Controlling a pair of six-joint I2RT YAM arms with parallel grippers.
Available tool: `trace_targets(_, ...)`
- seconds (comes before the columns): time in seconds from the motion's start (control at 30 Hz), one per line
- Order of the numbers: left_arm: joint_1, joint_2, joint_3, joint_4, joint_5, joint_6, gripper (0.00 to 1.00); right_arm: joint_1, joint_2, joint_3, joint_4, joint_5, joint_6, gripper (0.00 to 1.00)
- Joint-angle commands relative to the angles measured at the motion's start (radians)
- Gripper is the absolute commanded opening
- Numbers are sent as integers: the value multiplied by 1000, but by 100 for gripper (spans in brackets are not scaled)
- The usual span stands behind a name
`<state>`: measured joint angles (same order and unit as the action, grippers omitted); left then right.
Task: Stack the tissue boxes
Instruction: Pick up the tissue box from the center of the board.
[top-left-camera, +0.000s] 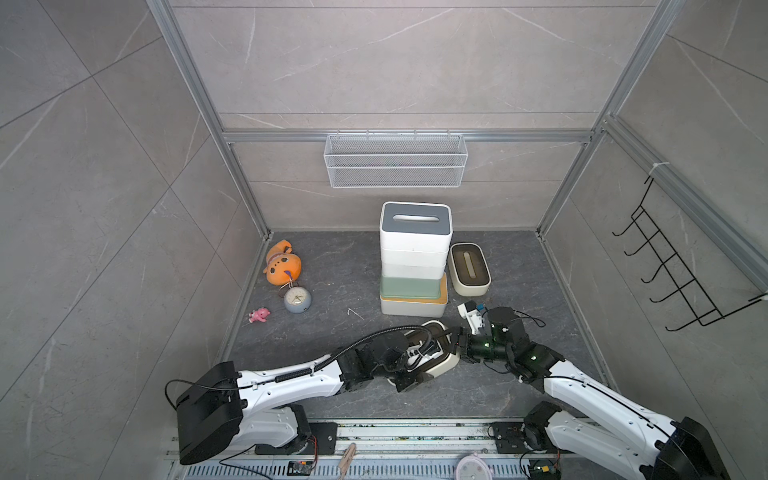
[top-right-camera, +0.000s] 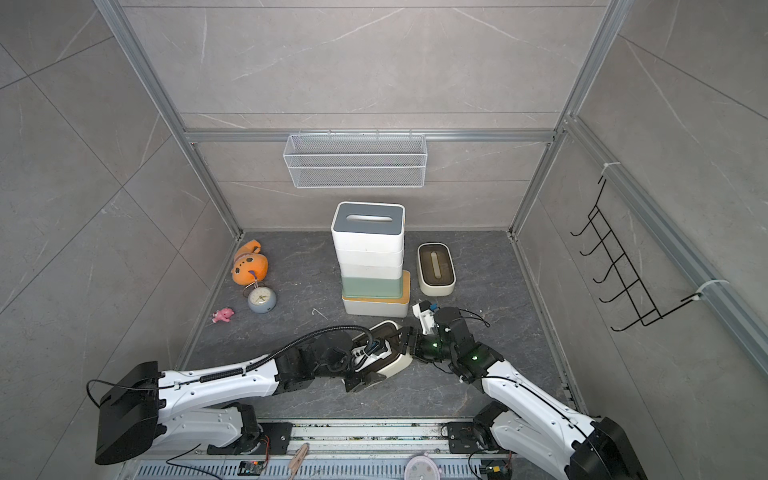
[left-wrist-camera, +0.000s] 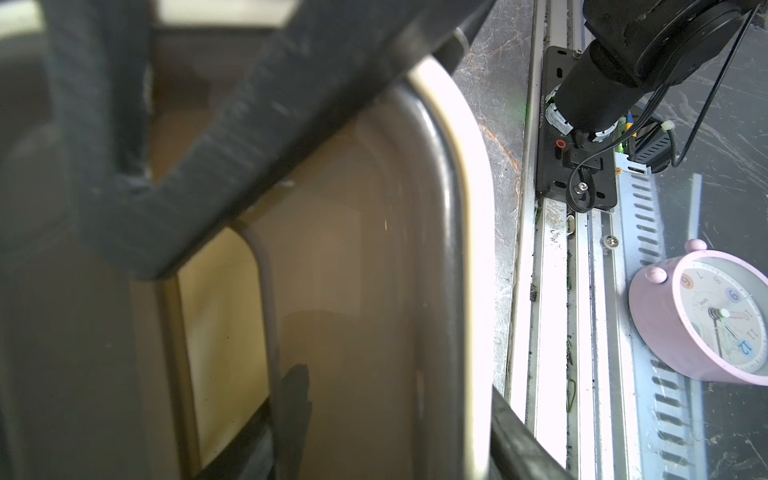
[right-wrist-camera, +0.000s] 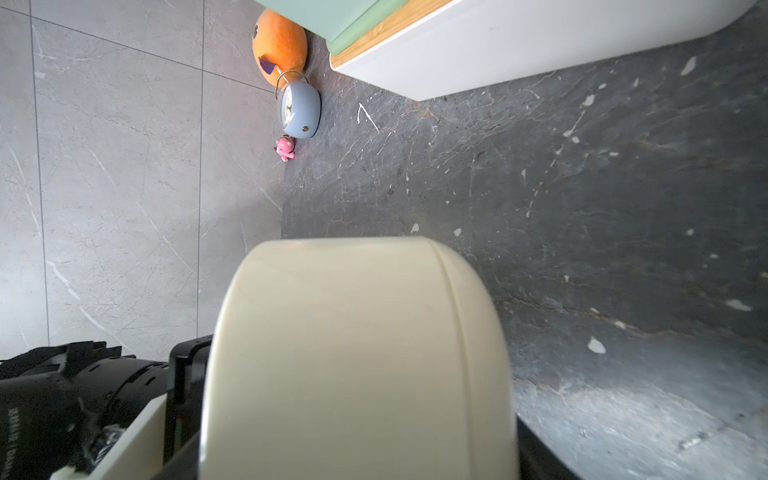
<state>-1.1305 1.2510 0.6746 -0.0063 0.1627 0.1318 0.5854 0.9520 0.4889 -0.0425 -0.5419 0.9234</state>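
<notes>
Tissue boxes (top-left-camera: 413, 257) are standing five high mid-table in both top views, a lone cream box (top-left-camera: 469, 269) sitting beside them, a tilted cream box (top-left-camera: 442, 365) between the arms. In the left wrist view the left gripper (left-wrist-camera: 332, 345) is clamping its brown lid and rim, jaws half-spread. In the right wrist view the right gripper (right-wrist-camera: 361, 415) is straddling its end; whether it is gripping I cannot tell.

grey tiled walls (top-left-camera: 395, 62), dark stone floor (top-left-camera: 332, 270)

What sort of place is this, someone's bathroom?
Probably a mock-up room for testing robots, not a real home: stone-look panels held in an aluminium frame, a wire basket on the back wall, and two robot arms mounted on a rail.
</notes>
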Motion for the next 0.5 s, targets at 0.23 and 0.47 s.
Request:
trace_targets(0.23, -7, 13, 40, 26, -23, 12, 64, 9, -2, 57, -18, 19, -29, 71)
trace_targets(0.47, -6, -18, 37, 25, -34, 3, 70, 9, -4, 57, -30, 42, -34, 69)
